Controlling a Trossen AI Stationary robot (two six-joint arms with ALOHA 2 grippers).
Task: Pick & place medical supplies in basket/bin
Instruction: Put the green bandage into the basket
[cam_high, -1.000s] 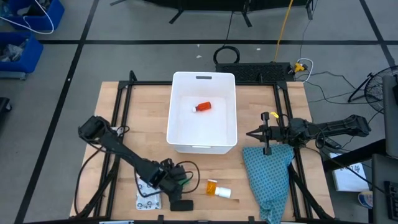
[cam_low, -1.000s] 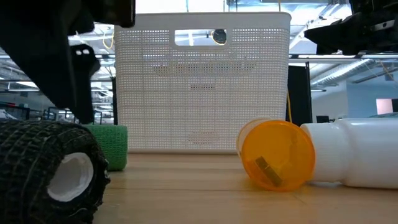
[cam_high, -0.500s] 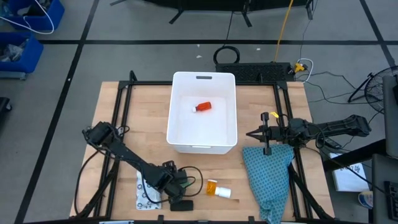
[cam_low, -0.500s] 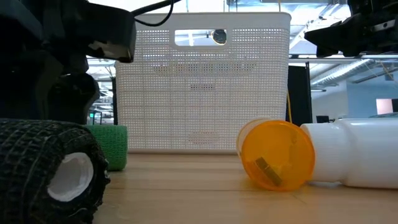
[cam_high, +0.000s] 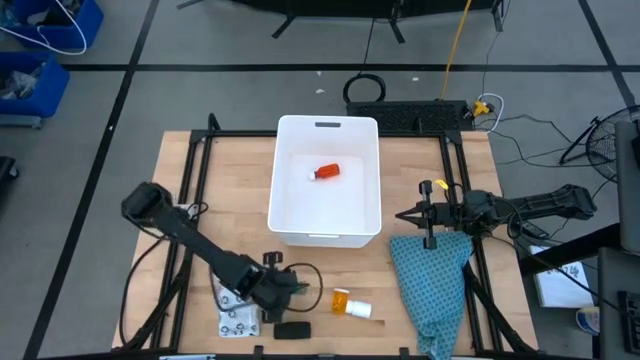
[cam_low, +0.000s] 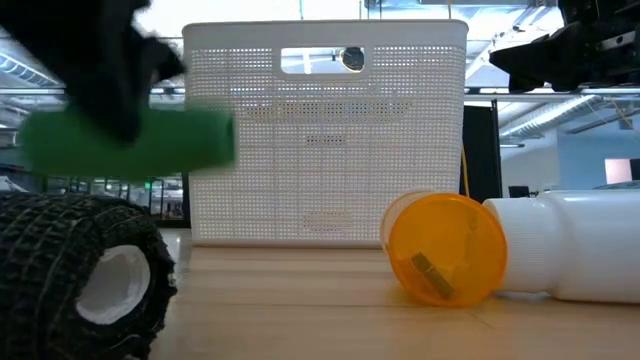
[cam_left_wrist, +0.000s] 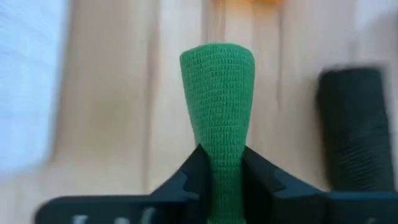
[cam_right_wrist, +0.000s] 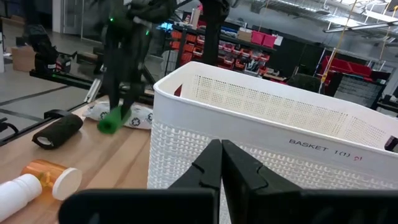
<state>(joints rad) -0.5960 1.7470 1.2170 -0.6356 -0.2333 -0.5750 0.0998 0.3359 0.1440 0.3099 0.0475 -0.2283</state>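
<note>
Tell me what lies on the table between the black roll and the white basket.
Only bare wood. In the high view nothing sits between the black roll and the basket; the left gripper carries the green roll above that stretch.

The wooden desk (cam_high: 230, 180) stands on a grey floor (cam_high: 200, 40) crossed by dark lines. Beyond the desk's far left corner sit blue bins (cam_high: 40, 45). A coiled black cable (cam_high: 365, 88) lies on the floor past the far edge, beside a yellow cord (cam_high: 455, 40). Across the room stand shelves with red bins (cam_right_wrist: 245, 36), under a ceiling of beams and strip lights (cam_low: 560, 105).
</note>
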